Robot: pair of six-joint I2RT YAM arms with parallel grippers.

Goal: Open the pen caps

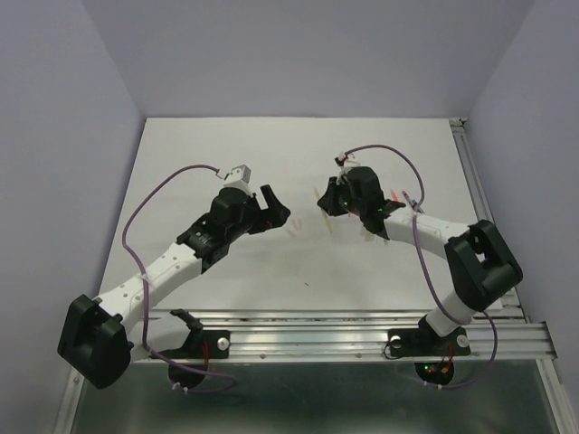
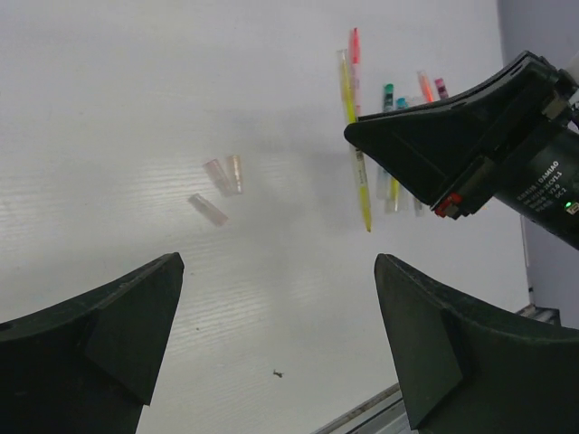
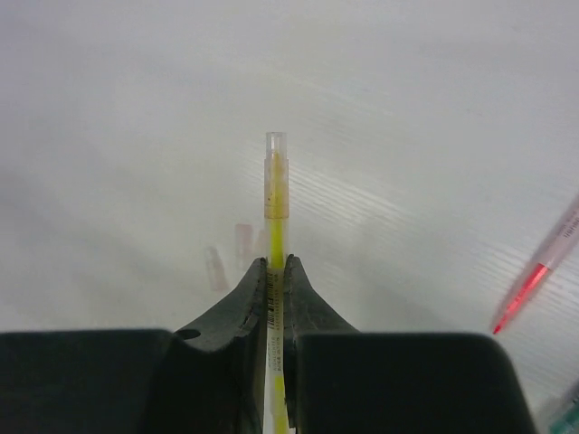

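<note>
Near the table's middle, what is item (a)? (Student)

(a) Yellow pen (image 3: 275,237), clenched near its middle by the right fingers (image 3: 249,294). Its cap (image 3: 276,167), a pale translucent tube, is on the tip and points away from the wrist. (Tutor)

How would cap and pen handle? (Student)

Judged by looks, both are very light, thin, stiff plastic with a smooth, slippery skin. The cap probably holds by friction, so a straight pull along the barrel should free it. A sideways tug might bend the pen or flick it out of the grip. The best hold is across the cap's middle, squeezed gently, since so small a tube could squirt out. (Tutor)

And the rest? (Student)

(b) Left fingers (image 2: 136,307), spread wide and holding nothing, just left of the table's middle. (c) Three loose caps (image 2: 222,176) lying on the table (image 2: 109,108) between the two arms. (d) Other pens (image 2: 389,99) lying toward the right edge; whether each is capped I cannot tell. (Tutor)
</note>
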